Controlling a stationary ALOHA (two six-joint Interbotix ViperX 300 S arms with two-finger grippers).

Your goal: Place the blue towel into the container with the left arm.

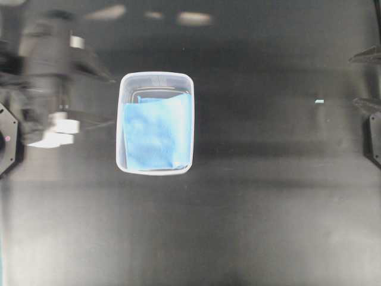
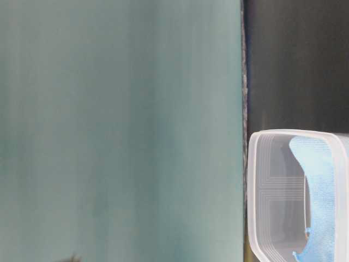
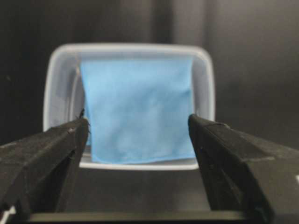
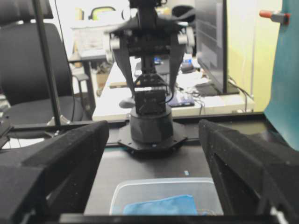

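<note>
Blue towel [image 1: 158, 134] lies inside the clear container [image 1: 156, 79] at mid-table, draped toward one short wall, its long axis running along the tub's length; placing looks done; left gripper [image 3: 138, 140] hangs spread and empty, short of the tub; right gripper [image 4: 152, 163] also spread; next call: left arm [image 1: 44, 89] clearing away.

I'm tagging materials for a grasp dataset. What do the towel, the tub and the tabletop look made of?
The blue towel: soft woven or microfibre cloth, matte; it drapes and sags.
The container: clear, colourless plastic, slightly glossy; its base and the towel show through the walls.
The table: a black, smooth surface with a dull sheen, since soft light reflections show; its material is unclear.
</note>
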